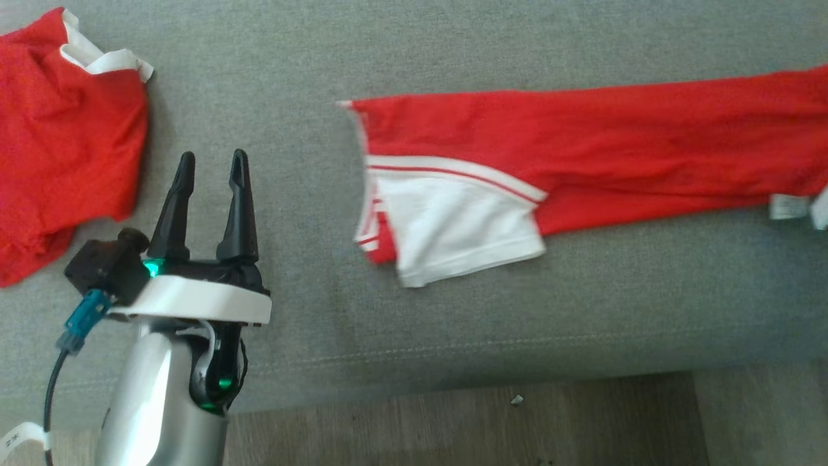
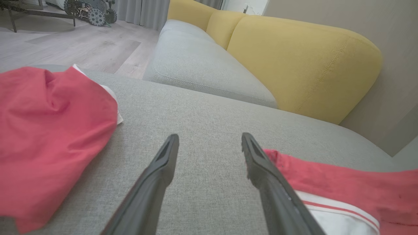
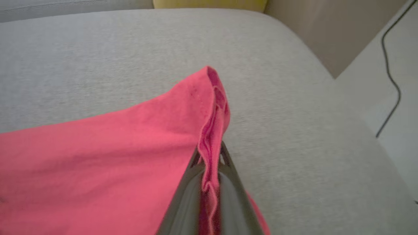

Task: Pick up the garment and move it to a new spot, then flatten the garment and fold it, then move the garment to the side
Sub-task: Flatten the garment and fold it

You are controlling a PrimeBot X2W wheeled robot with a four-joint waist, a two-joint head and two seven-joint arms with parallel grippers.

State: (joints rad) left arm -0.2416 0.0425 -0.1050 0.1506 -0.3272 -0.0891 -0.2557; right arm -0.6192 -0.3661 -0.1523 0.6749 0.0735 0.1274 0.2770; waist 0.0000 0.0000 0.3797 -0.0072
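Note:
The garment, red with a white striped sleeve, lies stretched out across the grey sofa cushion towards the right edge of the head view. My right gripper is shut on a bunched red hem of the garment, which rises in a fold between its fingers. My left gripper stands open over bare cushion, left of the garment's sleeve end and apart from it. In the left wrist view the left gripper has nothing between its fingers, and the garment lies beside the right finger.
A second red garment with white trim lies crumpled at the far left of the cushion. The cushion's front edge drops to a wooden floor. A yellow backrest stands behind. A dark cable runs past the sofa's end.

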